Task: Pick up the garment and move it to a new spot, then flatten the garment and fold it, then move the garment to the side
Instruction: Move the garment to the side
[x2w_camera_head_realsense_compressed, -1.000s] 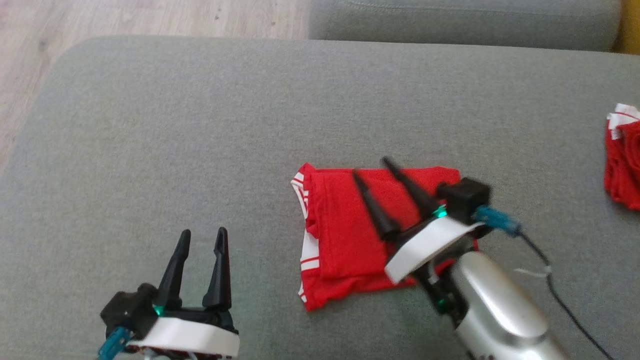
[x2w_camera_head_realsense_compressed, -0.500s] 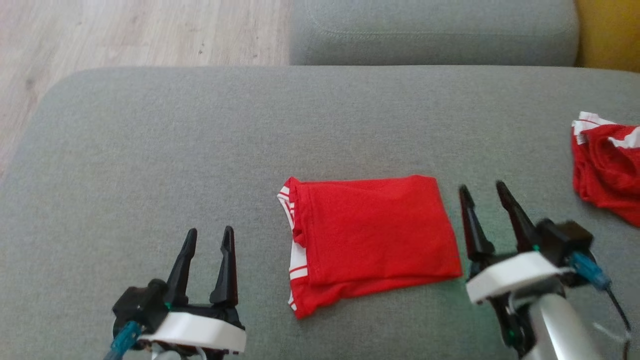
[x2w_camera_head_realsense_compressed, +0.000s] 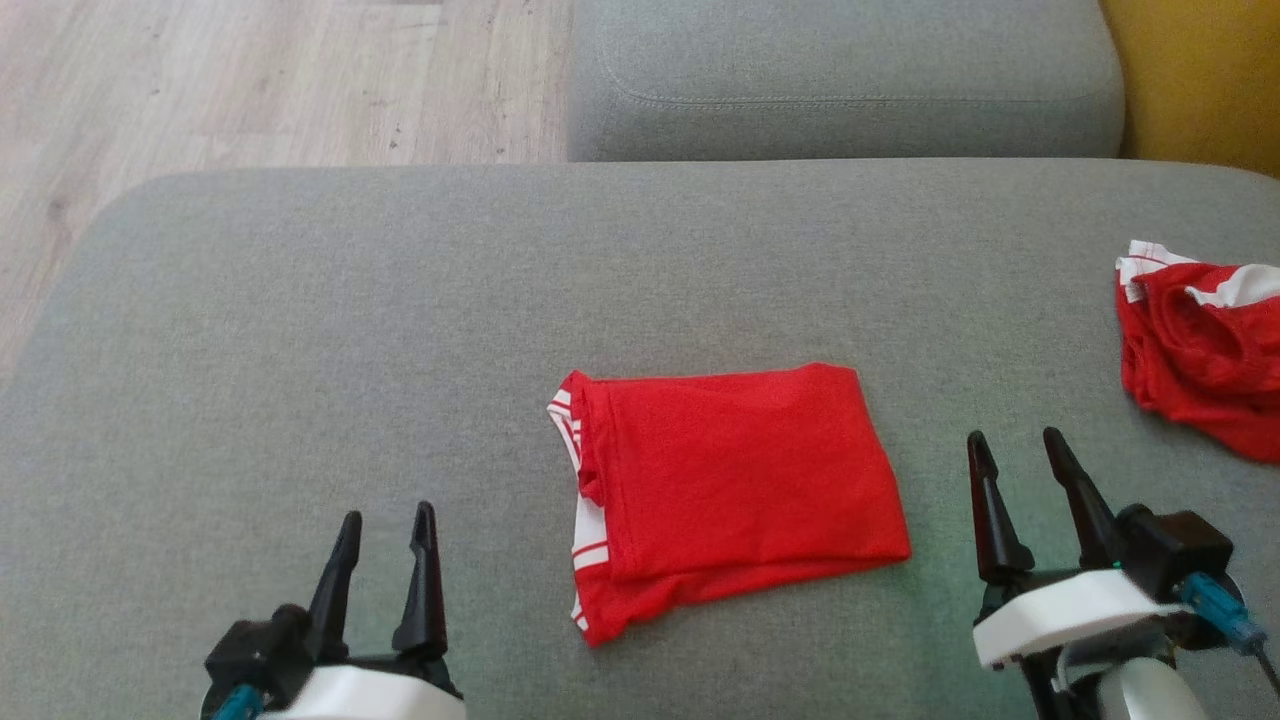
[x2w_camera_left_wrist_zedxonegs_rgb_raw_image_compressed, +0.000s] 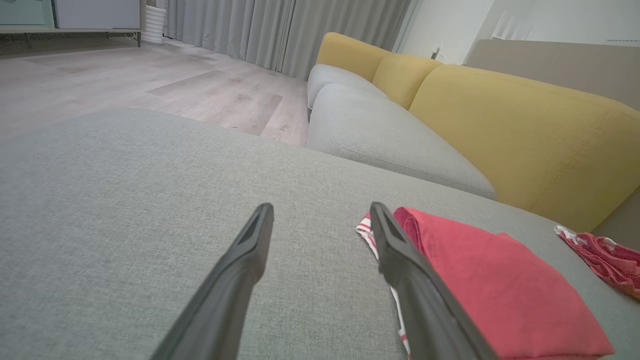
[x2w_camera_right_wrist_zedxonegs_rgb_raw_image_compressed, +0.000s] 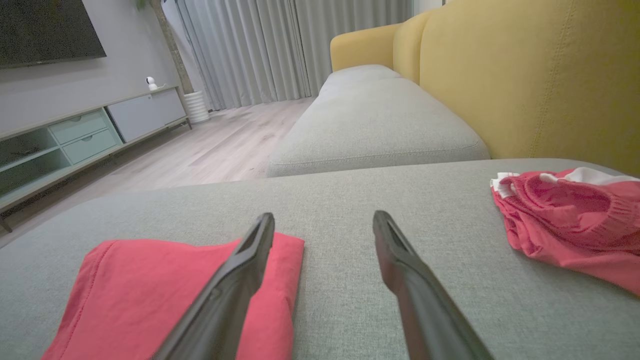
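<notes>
A red garment with white stripes (x2w_camera_head_realsense_compressed: 730, 490) lies folded into a rectangle on the grey sofa cushion (x2w_camera_head_realsense_compressed: 400, 330), near the front middle. It also shows at the lower right of the left wrist view (x2w_camera_left_wrist_zedxonegs_rgb_raw_image_compressed: 495, 290) and at the lower left of the right wrist view (x2w_camera_right_wrist_zedxonegs_rgb_raw_image_compressed: 150, 295). My left gripper (x2w_camera_head_realsense_compressed: 385, 520) stands open to the garment's left, apart from it. My right gripper (x2w_camera_head_realsense_compressed: 1015, 440) stands open just right of the garment's right edge, holding nothing.
A second red and white garment (x2w_camera_head_realsense_compressed: 1200, 350) lies crumpled at the cushion's right edge, also in the right wrist view (x2w_camera_right_wrist_zedxonegs_rgb_raw_image_compressed: 570, 215). Another grey cushion (x2w_camera_head_realsense_compressed: 840, 80) sits beyond, with a yellow backrest (x2w_camera_head_realsense_compressed: 1200, 80) to the right. Wooden floor (x2w_camera_head_realsense_compressed: 200, 90) lies off the far left.
My right gripper lifted off the folded garment and drew back to its right side. The left gripper sank lower in view. The camera shifted, showing more of the far cushion.
</notes>
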